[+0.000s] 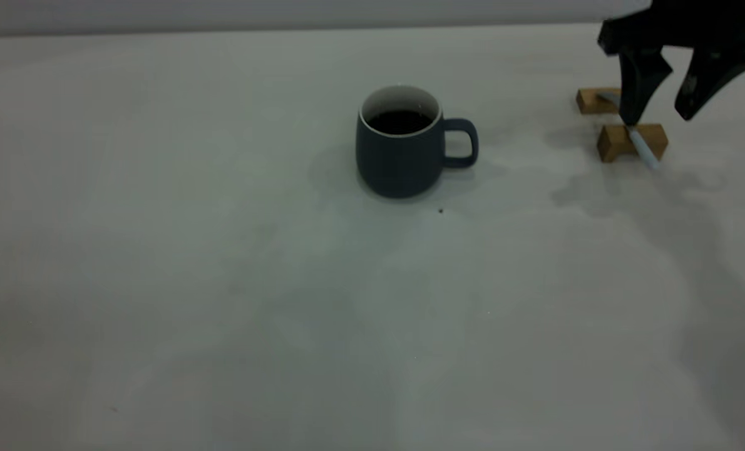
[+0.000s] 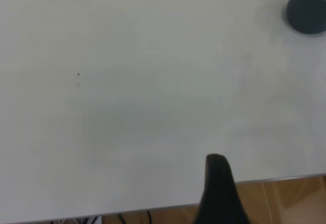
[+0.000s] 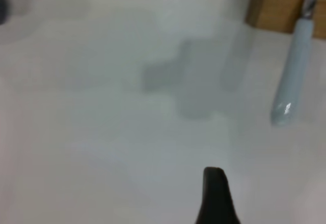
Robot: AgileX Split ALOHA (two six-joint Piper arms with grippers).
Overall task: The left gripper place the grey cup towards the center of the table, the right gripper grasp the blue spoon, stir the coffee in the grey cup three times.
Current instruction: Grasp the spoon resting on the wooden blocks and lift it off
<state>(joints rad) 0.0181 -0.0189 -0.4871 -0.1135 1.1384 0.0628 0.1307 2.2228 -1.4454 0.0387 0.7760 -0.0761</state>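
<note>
Right gripper [image 1: 660, 116] hangs at far right of table [image 1: 222, 282], fingers pointing down and spread, hovering above blue spoon [image 1: 643, 149] without clamping it. Spoon lies across two wooden blocks [image 1: 616, 143]; pale handle end overhangs the nearer one. Grey cup [image 1: 400, 147] upright near table centre, handle toward right arm, coffee [image 1: 400, 121] dark inside. Left wrist view only: one left gripper finger [image 2: 220, 191] over table edge, cup [image 2: 305, 10] well apart; finger spread cannot tell

The right gripper [image 1: 663, 116] is matte black with 2 pointed fingers.
</note>
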